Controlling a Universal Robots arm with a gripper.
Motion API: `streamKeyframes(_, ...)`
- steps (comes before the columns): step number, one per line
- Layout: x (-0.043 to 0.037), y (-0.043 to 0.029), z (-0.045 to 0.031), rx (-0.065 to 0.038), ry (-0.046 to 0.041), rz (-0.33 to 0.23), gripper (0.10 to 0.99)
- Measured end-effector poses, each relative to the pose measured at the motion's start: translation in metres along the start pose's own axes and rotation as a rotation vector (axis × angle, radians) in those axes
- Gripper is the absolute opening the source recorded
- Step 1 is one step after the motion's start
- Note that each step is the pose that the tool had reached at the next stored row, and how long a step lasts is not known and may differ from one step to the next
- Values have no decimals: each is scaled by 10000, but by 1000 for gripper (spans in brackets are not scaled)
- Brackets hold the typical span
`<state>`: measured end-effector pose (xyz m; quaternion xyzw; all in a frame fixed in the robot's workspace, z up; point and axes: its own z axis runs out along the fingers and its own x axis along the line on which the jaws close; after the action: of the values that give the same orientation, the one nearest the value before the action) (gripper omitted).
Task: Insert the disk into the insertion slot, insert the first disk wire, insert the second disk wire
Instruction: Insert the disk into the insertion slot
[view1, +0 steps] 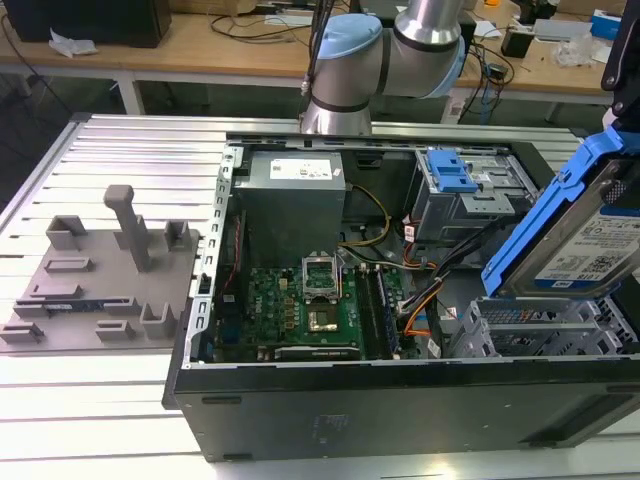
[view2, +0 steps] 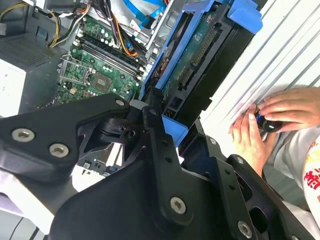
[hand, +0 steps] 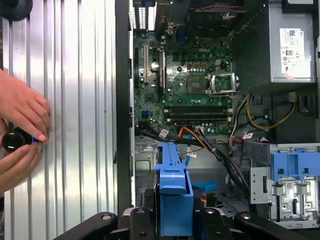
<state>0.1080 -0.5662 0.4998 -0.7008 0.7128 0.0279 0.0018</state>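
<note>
i'm on the first step: the disk (view1: 588, 235) is in my claw (view2: 165, 125), which is clamped on the end of its blue carrier, as both wrist views show. in the exterior view the disk hangs tilted, label side showing, above the insertion slot (view1: 540, 335), the perforated grey cage on the far side of the cables (view1: 420, 300) from the motherboard (view1: 300, 310). the disk is close over the bay but, as far as i can judge, not inside it, and its long edge is not parallel to the cage rails. i read the task as barely begun: nothing seated, and no cable looks joined to the disk. seating it calls for levelling the carrier, squaring it with the bay mouth, and keeping it clear of the cables that lie between motherboard and slot. a person's hands (hand: 20, 130) rest on the counter (view1: 100, 150) outside the case wall nearest the motherboard, around a small dark object.
</note>
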Motion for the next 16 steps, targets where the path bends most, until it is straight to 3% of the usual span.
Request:
streamKeyframes(3,0,0,1,14,-10,-1,365)
streamKeyframes(6,1,0,1,225,-14,-9,365)
streamKeyframes(9,0,0,2,351,-15,-15,365)
streamKeyframes(11,0,0,5,509,-19,-22,365)
streamKeyframes(14,0,-1,6,622,-20,-28,365)
streamKeyframes(16,0,0,6,633,-20,-27,365)
